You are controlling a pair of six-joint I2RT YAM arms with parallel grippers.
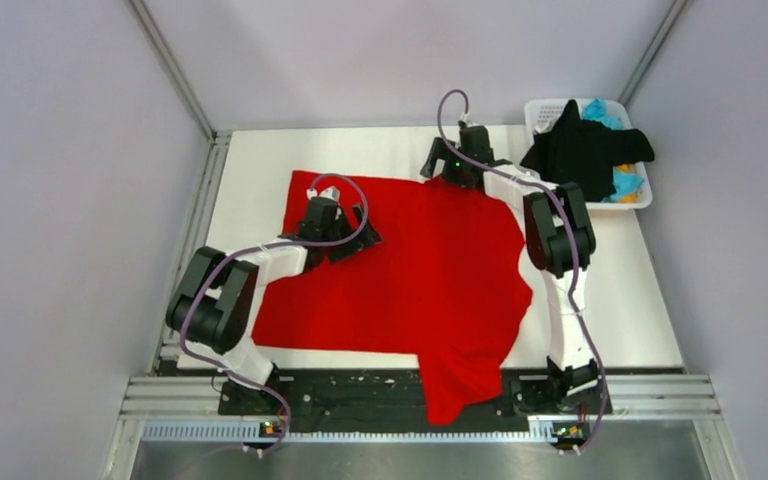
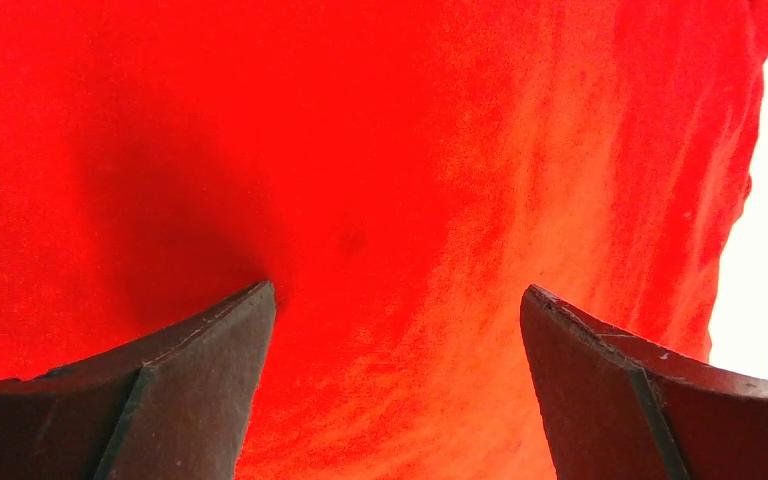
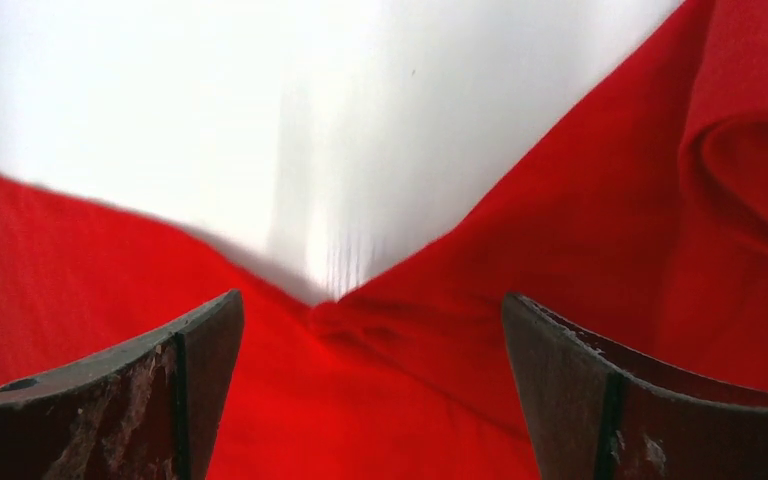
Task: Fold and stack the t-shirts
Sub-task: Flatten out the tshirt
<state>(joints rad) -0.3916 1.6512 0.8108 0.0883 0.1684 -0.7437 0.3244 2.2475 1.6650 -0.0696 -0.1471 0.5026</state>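
A white bench (image 1: 620,290) is seen from above. A bright red t-shirt (image 1: 430,270) is spread flat across its middle, with one part draped over the near edge. A white plastic basket (image 1: 543,106) is set at the far right corner.

Overhead camera looks down from behind; wrist cameras (very close) share the red t-shirt (image 1: 440,270).

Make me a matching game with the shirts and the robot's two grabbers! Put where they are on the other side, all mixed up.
1 red t-shirt
2 black t-shirt
3 left gripper
4 right gripper

a draped over the white basket
b open at the red shirt's far edge
c spread on the table
d open over the red shirt's left part

Pairs: 1-c, 2-a, 3-d, 4-b
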